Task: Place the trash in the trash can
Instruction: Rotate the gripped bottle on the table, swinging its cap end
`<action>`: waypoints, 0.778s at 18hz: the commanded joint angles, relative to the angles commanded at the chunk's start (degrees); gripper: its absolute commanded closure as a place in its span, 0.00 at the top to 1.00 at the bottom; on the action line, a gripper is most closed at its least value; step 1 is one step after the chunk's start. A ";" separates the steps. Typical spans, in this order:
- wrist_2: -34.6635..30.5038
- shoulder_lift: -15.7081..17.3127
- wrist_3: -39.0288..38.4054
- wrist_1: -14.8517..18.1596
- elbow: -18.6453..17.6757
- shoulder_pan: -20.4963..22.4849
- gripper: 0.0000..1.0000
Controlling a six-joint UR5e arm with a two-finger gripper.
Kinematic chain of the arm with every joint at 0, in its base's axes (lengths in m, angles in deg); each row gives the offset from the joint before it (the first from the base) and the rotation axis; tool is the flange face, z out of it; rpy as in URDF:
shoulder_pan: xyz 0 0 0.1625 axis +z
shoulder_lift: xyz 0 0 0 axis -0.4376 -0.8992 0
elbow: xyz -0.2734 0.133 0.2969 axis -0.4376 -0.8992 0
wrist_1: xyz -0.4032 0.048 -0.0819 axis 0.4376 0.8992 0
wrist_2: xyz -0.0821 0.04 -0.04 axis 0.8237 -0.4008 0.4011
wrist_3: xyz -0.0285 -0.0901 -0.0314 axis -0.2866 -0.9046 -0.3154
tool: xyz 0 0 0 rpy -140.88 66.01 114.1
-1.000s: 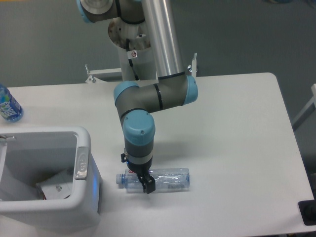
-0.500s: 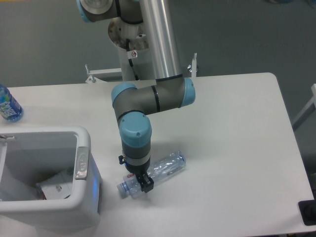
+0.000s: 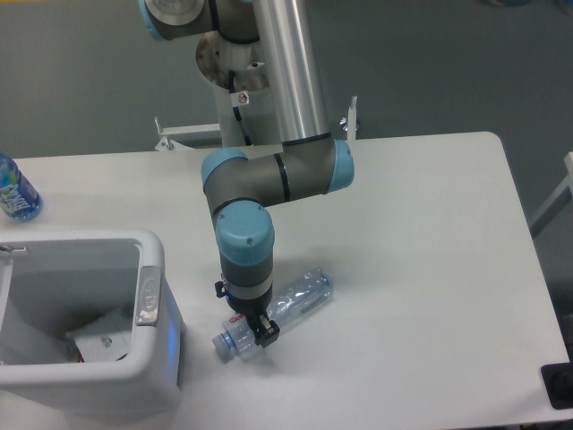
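Note:
The clear crushed bottle (image 3: 291, 303) with a white cap and red-lettered label lies aslant on the table at my gripper (image 3: 259, 330), cap end at the near left, base at the far right. The gripper is at the bottle near its neck, just right of the trash can. The trash can (image 3: 154, 358) is the white boxy bin at the lower left with a grey oval latch (image 3: 148, 296) on its rim. A crumpled whitish wrapper (image 3: 100, 340) lies inside the bin.
A blue-labelled bottle (image 3: 14, 190) stands at the table's far left edge. The arm's base and a metal bracket (image 3: 179, 134) are behind the table's back edge. A dark object (image 3: 560, 385) sits at the lower right corner.
The bottle lay flat on the table a second ago; now it has swung round to lie diagonally, still flat. The gripper has stayed beside the bin.

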 joint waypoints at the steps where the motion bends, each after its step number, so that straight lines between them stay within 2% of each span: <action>1: 0.00 0.00 0.00 0.00 0.09 0.09 0.66; 4: -0.09 0.09 0.00 0.00 0.00 0.09 0.64; 6: 0.00 0.09 -0.87 0.00 -0.09 0.09 0.58; 8: 0.00 0.18 -1.23 0.00 0.00 0.09 0.56; 14: 0.35 1.31 -2.28 0.00 0.70 0.70 0.56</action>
